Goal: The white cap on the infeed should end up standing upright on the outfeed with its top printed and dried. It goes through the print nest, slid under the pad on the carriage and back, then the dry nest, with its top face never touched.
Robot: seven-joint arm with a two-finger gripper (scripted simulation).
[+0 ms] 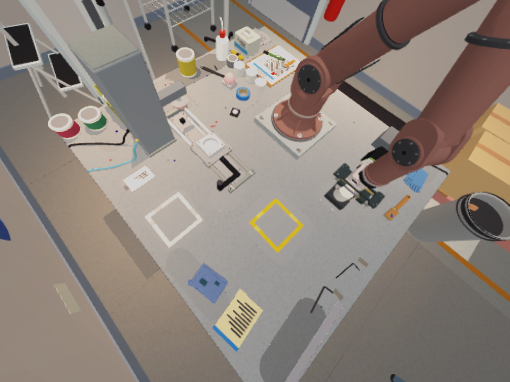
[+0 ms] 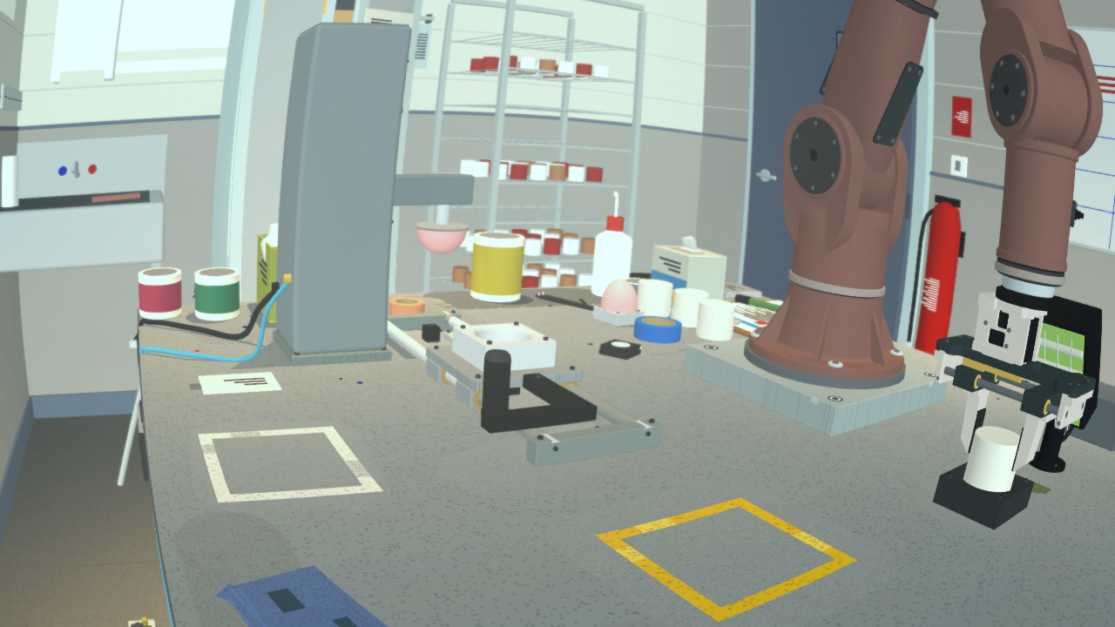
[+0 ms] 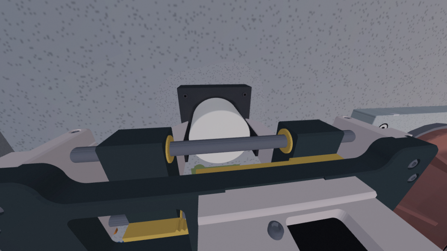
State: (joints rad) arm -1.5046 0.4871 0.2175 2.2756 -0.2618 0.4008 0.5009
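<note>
My gripper (image 2: 996,460) points straight down at the table's right end, its two fingers closed on the sides of the white cap (image 2: 992,458). The cap stands upright in the black infeed block (image 2: 981,499), and the wrist camera shows its plain round top (image 3: 218,129) between the fingers. The white print nest (image 2: 505,345) sits on its carriage rails left of centre, with a black L-shaped handle (image 2: 530,398) in front. The pink pad (image 2: 442,236) hangs from the grey press column (image 2: 337,195) behind it. A yellow square (image 2: 725,556) and a white square (image 2: 284,462) are taped on the table.
The table's right edge runs just beyond the infeed block, with a black unit (image 2: 1072,351) behind the gripper. The arm's base plate (image 2: 811,382) stands between the infeed and the carriage. Tape rolls, cups and bottles crowd the far side; a blue board (image 1: 207,282) lies near the front.
</note>
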